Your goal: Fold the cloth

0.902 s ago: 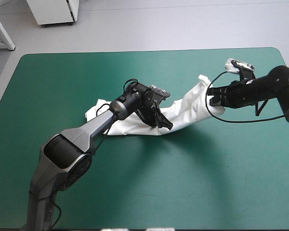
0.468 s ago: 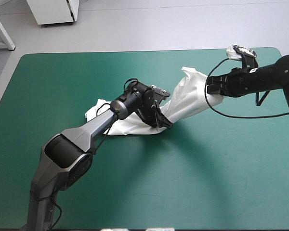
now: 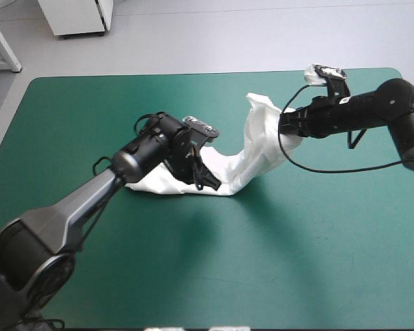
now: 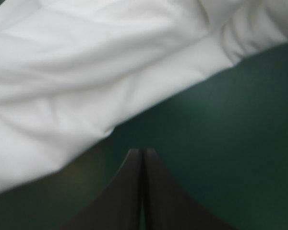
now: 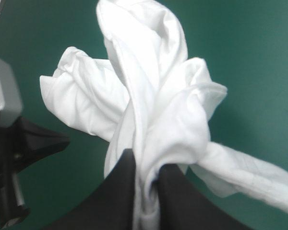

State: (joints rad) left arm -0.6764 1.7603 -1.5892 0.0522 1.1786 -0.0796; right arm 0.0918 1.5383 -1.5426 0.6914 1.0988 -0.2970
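We see the white T-shirt (image 3: 243,160) as a crumpled band near the middle of the teal-green cover (image 3: 297,262). One end lies flat and the other is raised off the table toward the far right corner. Our right gripper (image 3: 284,128) pinches that raised end, with cloth bunched between its black fingers. Our left gripper (image 4: 142,151) sits at the near edge of the flat part, its fingers pressed together in a point with nothing between them. The shirt's edge lies just ahead. Bare cover stretches wide on the near side and to the left, while the far edge runs closer to the raised end.
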